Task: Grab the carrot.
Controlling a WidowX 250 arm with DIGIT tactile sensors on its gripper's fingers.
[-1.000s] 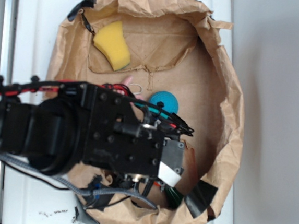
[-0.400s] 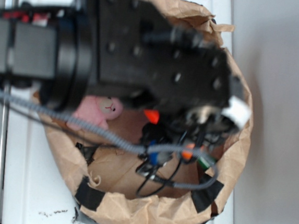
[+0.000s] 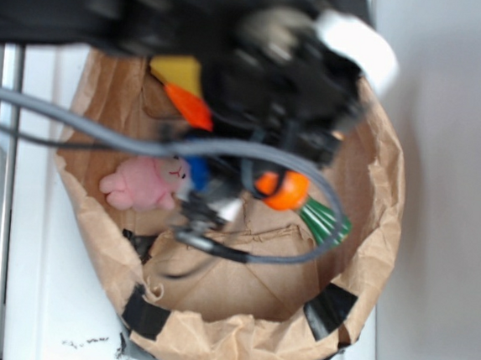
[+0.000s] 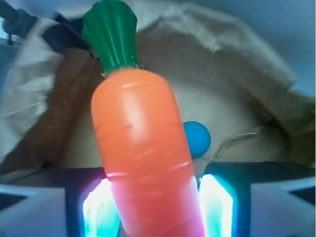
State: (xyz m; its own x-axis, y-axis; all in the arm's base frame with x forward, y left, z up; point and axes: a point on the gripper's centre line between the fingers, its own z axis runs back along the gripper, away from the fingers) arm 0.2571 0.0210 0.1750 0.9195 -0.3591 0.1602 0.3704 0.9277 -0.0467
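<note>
While pincer (image 4: pixel 153 205) clamps carrot (image 4: pixel 140 153), ball (image 4: pixel 196 139) behind

Lab bench: taped paper bag (image 3: pixel 209 346), toys

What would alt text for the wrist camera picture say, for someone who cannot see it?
A glossy orange toy carrot with a green leafy top fills the frame, held between the pincer pads. Behind it lies a crumpled brown paper bag with a blue ball inside.
</note>
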